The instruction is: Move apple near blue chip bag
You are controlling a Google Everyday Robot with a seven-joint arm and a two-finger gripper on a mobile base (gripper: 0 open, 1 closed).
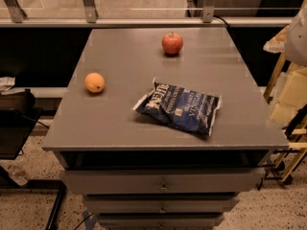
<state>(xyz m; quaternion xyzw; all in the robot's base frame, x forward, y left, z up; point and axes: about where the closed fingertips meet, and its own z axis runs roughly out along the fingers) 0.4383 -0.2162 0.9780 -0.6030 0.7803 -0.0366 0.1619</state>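
The apple (172, 43) lies beyond the blue chip bag (180, 108), apart — as for the claw, cannot tell its state.

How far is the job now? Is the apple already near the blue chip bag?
Nothing looks done yet: the apple sits at the far side of the table, apart from the blue chip bag near the front edge. The apple is not in hand; as for the gripper, cannot tell its state. Left: grasp the apple, carry it, set it beside the bag.
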